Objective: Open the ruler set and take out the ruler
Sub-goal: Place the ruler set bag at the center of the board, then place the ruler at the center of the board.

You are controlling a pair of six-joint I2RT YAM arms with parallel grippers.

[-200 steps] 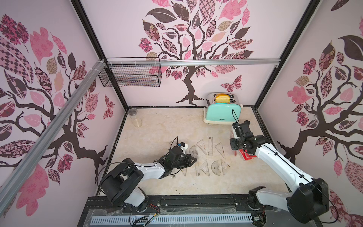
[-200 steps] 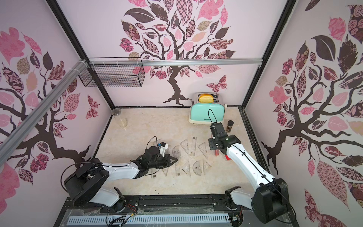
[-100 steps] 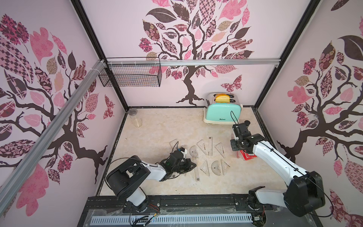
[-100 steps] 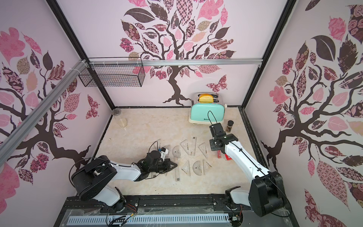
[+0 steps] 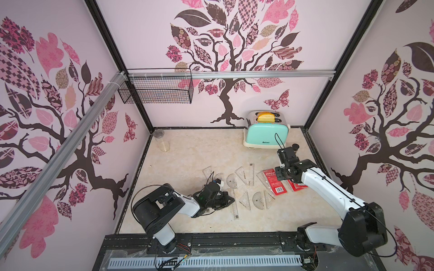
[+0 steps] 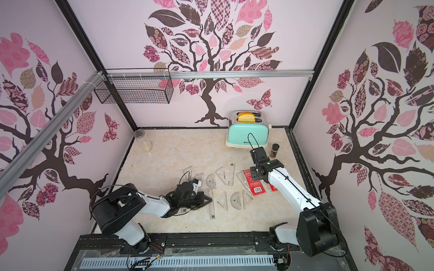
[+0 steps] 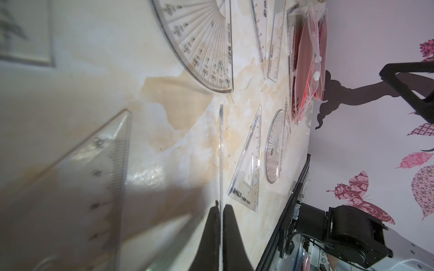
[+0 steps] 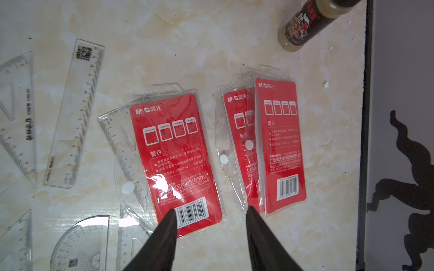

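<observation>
L gripper point(image 7: 220, 208) was clamped on the thin edge of a clear straight ruler point(image 7: 221, 145), low over the table point(image 7: 178, 131), amid loose set squares point(image 7: 249, 164) and protractors point(image 7: 202, 40). R gripper point(image 8: 211, 225) hung w/ jaws apart, nothing between them, above the red ruler set packs point(image 8: 178, 162). One pack lay apart, two overlapped just beside it.

Your black left gripper point(image 5: 229, 200) reaches out low and level, its jaws pinched tight on the edge of a thin clear plastic ruler point(image 7: 220, 152). Your black right gripper point(image 8: 210, 211) points straight down, jaws parted and gripping nothing.
</observation>
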